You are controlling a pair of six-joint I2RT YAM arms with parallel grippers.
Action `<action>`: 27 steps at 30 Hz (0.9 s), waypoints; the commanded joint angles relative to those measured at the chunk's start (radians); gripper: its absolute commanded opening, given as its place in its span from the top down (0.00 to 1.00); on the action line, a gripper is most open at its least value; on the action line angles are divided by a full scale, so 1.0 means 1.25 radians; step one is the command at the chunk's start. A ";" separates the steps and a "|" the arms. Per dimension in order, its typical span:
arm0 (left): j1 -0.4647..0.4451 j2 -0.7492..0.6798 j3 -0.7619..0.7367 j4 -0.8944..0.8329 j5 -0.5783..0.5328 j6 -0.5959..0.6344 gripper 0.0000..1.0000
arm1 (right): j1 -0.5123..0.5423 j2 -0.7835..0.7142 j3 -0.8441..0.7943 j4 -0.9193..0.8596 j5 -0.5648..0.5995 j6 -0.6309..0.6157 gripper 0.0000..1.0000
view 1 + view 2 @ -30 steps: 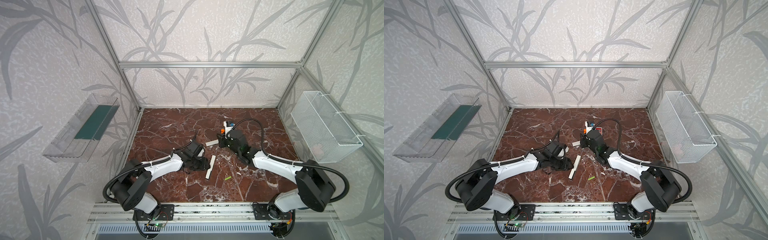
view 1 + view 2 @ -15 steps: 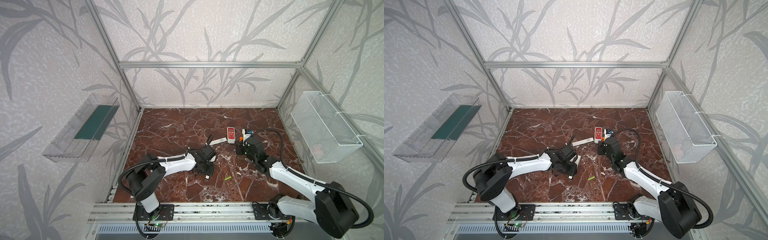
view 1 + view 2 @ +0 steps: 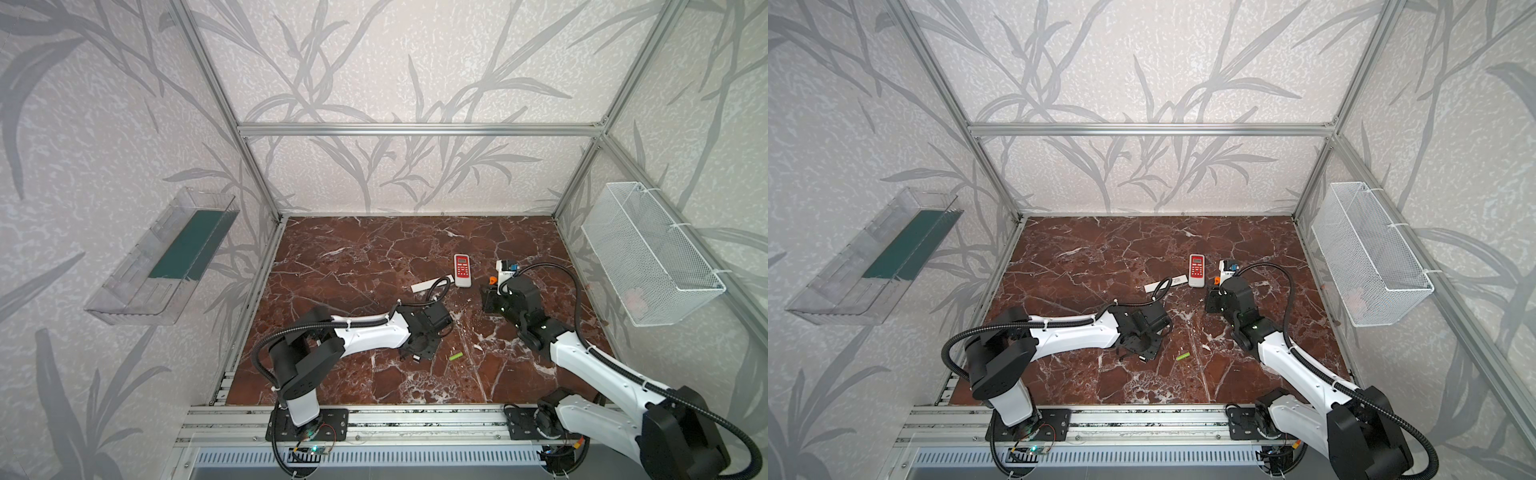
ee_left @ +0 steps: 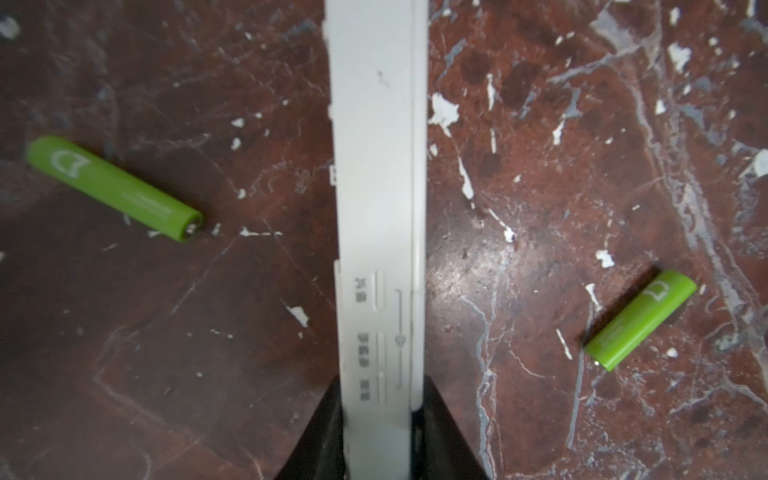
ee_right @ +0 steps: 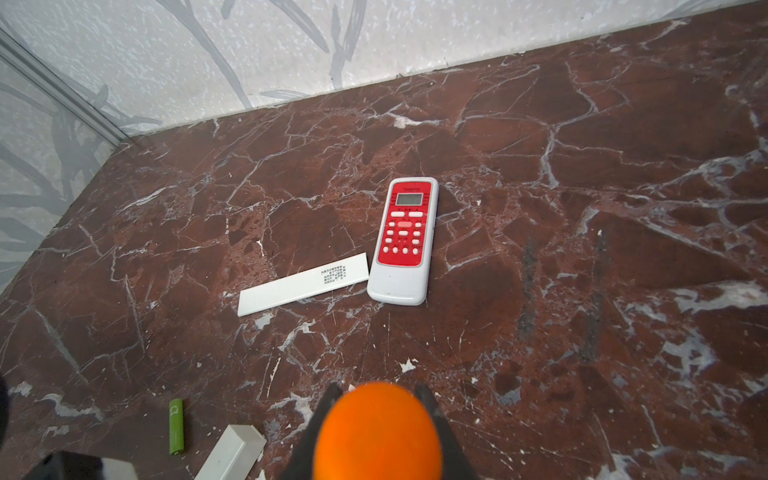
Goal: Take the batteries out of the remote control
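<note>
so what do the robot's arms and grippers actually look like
The left arm and right arm have white link shells, black joint housings and black bases. A black ribbed cable loops along each. The left gripper and right gripper have black tapered fingers.

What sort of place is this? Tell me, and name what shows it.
Probably a robot test cell, not a home: an aluminium frame boxes in a marble-patterned floor, a left arm and right arm are bolted to a front rail, and a wire basket hangs on a side wall.
</note>
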 commanded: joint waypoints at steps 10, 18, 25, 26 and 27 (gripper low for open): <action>0.045 -0.101 0.056 -0.164 -0.159 0.058 0.73 | -0.044 0.191 0.086 -0.110 -0.090 0.022 0.99; 0.227 -0.150 0.022 -0.212 -0.148 0.173 0.73 | -0.084 0.319 0.136 -0.154 -0.125 0.020 0.92; 0.429 -0.085 0.025 -0.220 -0.205 0.317 0.73 | -0.092 0.363 0.153 -0.146 -0.135 0.013 0.87; 0.447 -0.067 0.030 -0.213 -0.214 0.332 0.73 | -0.092 0.364 0.151 -0.139 -0.141 0.015 0.86; 0.464 -0.044 0.040 -0.207 -0.222 0.343 0.73 | -0.092 0.366 0.151 -0.136 -0.149 0.015 0.83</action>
